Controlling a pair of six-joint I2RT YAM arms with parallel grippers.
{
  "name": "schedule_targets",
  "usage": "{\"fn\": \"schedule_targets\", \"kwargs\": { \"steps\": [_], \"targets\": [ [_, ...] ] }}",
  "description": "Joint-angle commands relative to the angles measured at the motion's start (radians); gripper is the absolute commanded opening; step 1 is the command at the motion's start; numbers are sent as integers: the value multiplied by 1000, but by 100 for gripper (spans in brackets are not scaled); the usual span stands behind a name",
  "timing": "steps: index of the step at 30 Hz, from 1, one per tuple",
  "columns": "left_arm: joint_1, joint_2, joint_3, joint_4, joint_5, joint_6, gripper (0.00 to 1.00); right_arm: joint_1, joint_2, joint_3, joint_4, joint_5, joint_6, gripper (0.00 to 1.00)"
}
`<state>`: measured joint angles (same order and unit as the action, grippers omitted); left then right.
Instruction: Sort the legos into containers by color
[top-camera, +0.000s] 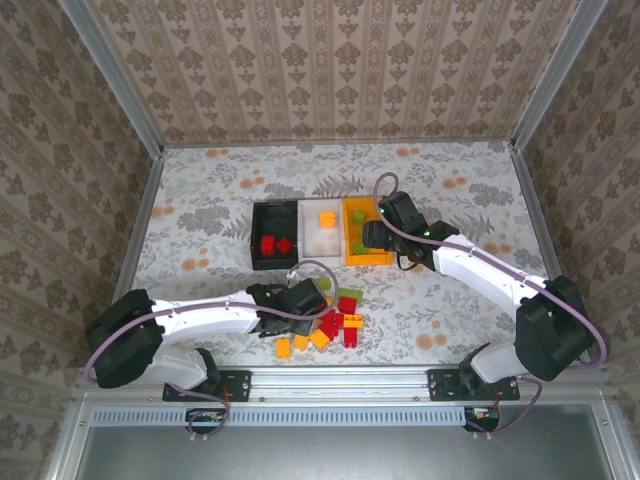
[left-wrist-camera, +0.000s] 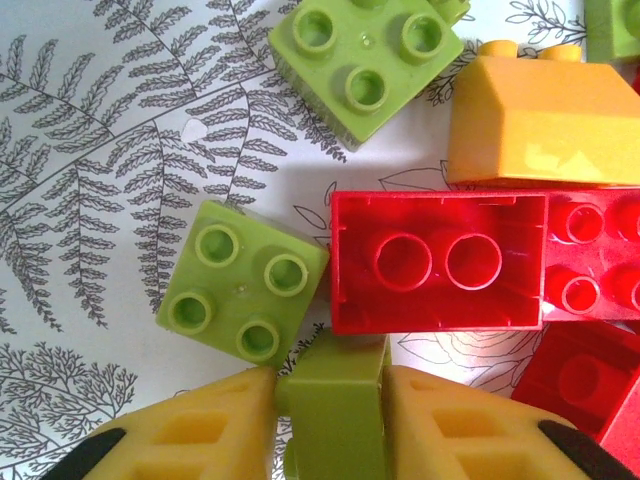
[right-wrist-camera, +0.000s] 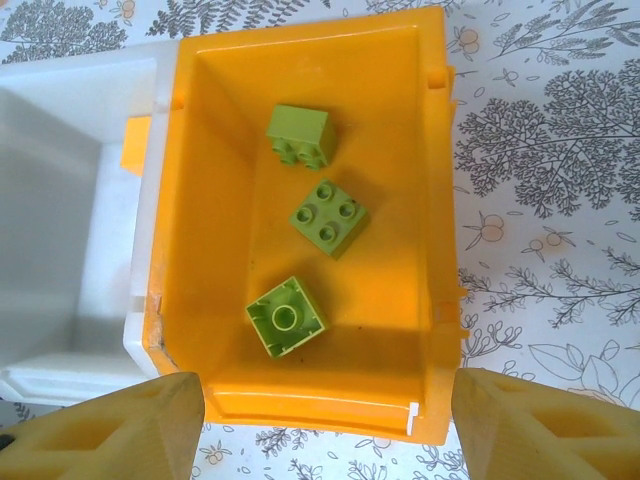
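Note:
My left gripper (left-wrist-camera: 330, 388) is shut on a light green lego (left-wrist-camera: 333, 410) at the edge of the loose pile (top-camera: 335, 325). Around it lie another green lego (left-wrist-camera: 243, 290), an upturned red lego (left-wrist-camera: 437, 262) and an orange-yellow lego (left-wrist-camera: 540, 125). The containers stand in a row: black (top-camera: 257, 240), white (top-camera: 326, 250) and orange (top-camera: 367, 259). My right gripper (right-wrist-camera: 330, 425) hangs open over the orange bin's (right-wrist-camera: 190, 200) near wall, nothing between its fingers. Three green legos (right-wrist-camera: 328, 217) lie in that bin.
The black bin holds red legos (top-camera: 275, 244) and the white bin (right-wrist-camera: 60, 180) an orange-yellow one (top-camera: 327, 219). A further green lego (left-wrist-camera: 365, 55) and red ones (left-wrist-camera: 595, 265) crowd the pile. Patterned walls enclose the table (top-camera: 200, 200) on three sides.

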<state>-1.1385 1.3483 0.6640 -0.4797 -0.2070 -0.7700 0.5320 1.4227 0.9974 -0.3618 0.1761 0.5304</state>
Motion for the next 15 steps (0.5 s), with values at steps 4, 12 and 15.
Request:
{"fn": "schedule_targets", "kwargs": {
  "steps": [4,12,15],
  "targets": [
    [-6,-35,29,-39,-16,-7,26,-13,-24,-16,6,-4,11,68],
    [-7,-100,73,-121,-46,-3,18,-30,-61,-29,3,-12,26,68],
    [-3,-111,128,-162,-62,32,18,-42,-84,-47,7,-15,40,69]
  ]
}}
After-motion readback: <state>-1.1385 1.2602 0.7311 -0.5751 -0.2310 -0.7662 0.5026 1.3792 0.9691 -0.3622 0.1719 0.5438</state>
